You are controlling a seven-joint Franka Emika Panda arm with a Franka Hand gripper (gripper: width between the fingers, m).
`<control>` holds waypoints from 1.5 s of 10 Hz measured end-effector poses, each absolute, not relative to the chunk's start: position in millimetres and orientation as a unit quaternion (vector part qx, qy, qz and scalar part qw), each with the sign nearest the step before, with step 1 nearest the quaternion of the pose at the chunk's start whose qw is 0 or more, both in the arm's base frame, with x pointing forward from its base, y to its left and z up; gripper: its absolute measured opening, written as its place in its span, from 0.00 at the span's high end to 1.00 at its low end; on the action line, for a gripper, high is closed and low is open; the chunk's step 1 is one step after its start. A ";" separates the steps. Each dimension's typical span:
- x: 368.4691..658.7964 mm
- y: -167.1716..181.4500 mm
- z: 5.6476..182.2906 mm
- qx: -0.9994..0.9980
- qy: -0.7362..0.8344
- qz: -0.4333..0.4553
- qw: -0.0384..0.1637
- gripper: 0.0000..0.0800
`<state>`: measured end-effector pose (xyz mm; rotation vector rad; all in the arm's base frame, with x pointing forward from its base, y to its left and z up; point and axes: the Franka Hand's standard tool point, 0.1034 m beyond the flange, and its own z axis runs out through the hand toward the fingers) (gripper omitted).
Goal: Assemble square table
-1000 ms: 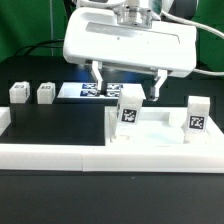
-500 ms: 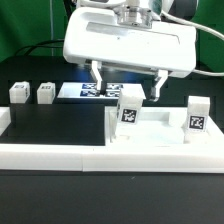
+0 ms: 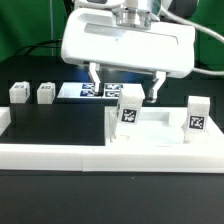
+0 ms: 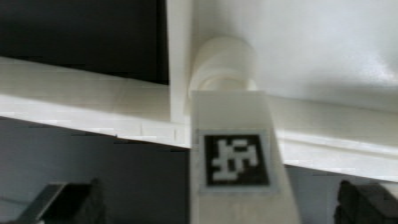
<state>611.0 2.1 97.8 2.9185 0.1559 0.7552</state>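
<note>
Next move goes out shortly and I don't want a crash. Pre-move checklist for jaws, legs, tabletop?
1. Jaws open, nothing held: ok.
2. Tagged leg centred between the jaws, gap on each side in the wrist view: ok.
3. That leg upright: ok.
4. Second upright leg apart from the jaws, toward the exterior view's right: ok.
5. Two loose legs out of the way at the exterior view's left: ok.
6. Upright legs fixed in the tabletop holes: cannot tell.
</note>
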 end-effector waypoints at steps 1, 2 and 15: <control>610.6 2.2 93.2 0.972 0.050 0.221 0.058 0.19; 612.3 4.1 90.6 0.984 0.047 0.164 0.051 0.19; 624.7 -0.2 92.0 0.999 0.002 0.009 0.037 0.50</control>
